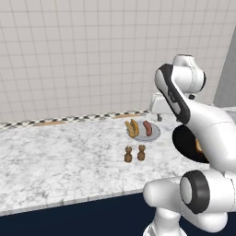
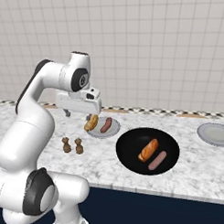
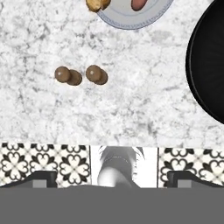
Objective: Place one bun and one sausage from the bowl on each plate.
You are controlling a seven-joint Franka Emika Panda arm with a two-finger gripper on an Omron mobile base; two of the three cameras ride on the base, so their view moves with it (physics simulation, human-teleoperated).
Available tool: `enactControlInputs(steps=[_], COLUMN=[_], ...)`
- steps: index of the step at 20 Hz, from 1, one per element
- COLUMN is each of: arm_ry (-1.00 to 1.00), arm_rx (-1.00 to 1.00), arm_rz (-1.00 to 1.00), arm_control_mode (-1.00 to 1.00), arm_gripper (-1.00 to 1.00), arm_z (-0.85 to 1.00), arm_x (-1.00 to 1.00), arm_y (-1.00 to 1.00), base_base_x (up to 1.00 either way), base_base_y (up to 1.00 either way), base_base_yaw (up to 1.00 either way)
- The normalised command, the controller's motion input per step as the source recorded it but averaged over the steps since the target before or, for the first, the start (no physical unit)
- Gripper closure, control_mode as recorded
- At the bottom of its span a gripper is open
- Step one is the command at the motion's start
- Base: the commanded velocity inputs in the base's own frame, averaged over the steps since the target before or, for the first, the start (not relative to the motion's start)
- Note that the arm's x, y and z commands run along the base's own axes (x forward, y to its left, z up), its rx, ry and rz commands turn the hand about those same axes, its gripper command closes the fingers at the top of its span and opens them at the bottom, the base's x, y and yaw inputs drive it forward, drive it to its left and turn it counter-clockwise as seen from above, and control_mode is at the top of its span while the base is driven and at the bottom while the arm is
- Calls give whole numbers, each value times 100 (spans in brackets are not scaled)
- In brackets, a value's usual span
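Observation:
The black bowl point(image 2: 134, 164) sits on the marble counter and holds one bun point(image 2: 148, 150) and one sausage point(image 2: 157, 160). To its left a grey plate point(image 2: 113, 131) carries a bun point(image 2: 91, 123) and a sausage point(image 2: 105, 125). A second grey plate point(image 2: 216, 134) lies bare at the far right. My gripper point(image 2: 78, 113) hangs open above the counter, left of the filled plate, with nothing between its fingers. From the hand, the gripper point(image 3: 112, 176) looks straight down; the plate's rim point(image 3: 131, 22) is at the top and the bowl's edge point(image 3: 210, 61) at the right.
Two small brown shakers point(image 2: 66, 144) point(image 2: 79, 146) stand side by side in front of the filled plate, also seen from above point(image 3: 68, 75) point(image 3: 96, 74). The counter's front edge point(image 3: 65, 142) runs below them, with patterned floor beyond. A tiled wall point(image 2: 153, 48) backs the counter.

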Motion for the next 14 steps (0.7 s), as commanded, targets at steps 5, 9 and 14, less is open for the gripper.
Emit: enactControlInputs(steps=[5, 9, 14], arm_ry=[0, 0, 0], arm_rx=[0, 0, 0], arm_rz=[0, 0, 0], arm_control_mode=[-100, 100, 100], arm_gripper=[-100, -100, -100], arm_z=[0, 0, 0], arm_x=[0, 0, 0], arm_y=[0, 0, 0], base_base_x=[0, 0, -14], base_base_y=[0, -1, -49], base_base_yaw=[0, 0, 0])
